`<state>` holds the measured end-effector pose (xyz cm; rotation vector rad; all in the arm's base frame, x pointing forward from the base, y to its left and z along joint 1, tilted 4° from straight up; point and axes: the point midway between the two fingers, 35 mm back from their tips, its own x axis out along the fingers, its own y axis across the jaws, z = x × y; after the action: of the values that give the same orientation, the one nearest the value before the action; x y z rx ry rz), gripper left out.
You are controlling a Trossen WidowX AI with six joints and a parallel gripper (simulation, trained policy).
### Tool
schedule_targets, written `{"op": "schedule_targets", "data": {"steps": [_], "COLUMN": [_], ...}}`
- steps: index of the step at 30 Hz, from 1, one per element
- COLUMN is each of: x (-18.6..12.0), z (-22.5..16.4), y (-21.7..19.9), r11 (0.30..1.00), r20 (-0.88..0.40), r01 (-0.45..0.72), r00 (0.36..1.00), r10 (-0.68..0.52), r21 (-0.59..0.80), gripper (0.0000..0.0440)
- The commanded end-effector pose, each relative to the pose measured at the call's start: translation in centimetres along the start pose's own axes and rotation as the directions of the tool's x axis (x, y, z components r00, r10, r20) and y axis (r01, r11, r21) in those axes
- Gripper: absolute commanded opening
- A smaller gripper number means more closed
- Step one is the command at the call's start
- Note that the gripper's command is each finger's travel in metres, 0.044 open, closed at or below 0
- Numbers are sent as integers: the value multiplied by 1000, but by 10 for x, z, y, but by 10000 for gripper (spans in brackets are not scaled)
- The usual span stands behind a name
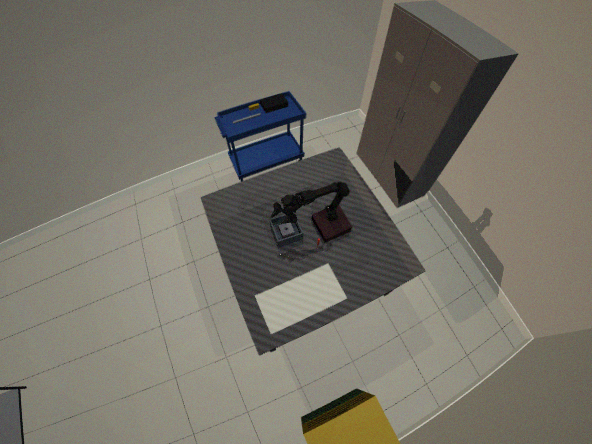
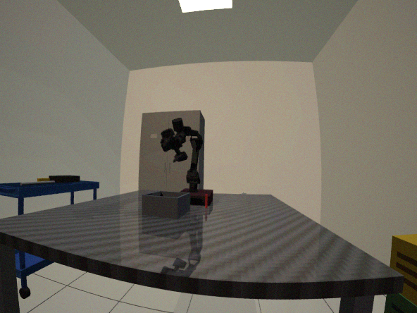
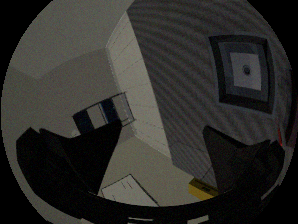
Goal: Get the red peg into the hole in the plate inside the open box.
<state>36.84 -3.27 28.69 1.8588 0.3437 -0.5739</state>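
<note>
The red peg stands upright on the table near the robot's dark red base; a sliver of it shows at the right edge of the wrist view. The grey open box stands on the table beside the base. The light plate lies at its bottom, with a dark hole at its middle. My gripper is open and empty, high above the table near the box, tilted and well away from the peg.
The dark red base block carries the arm. The ceiling light is reflected in the striped table. A blue cart and a tall cabinet stand beyond the table.
</note>
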Motion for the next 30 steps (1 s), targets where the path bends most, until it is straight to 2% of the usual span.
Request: {"op": "schedule_targets", "data": {"steps": [1,7,14,22,30], "x": [4,2,-9,-28,-51], "z": [-9,-25,-40,-51,-56], "y": [-26,-67,-113,-162,-208], "r11": [991,941,829,643,410], "r20": [18,43,84,149,234], "r01": [108,270,431,568,649], "r00": [994,963,898,797,673], "r10": [-107,-267,-431,-586,-701], "r21": [-75,-204,-355,-513,-641], "gripper": [440,440,440,440,440]}}
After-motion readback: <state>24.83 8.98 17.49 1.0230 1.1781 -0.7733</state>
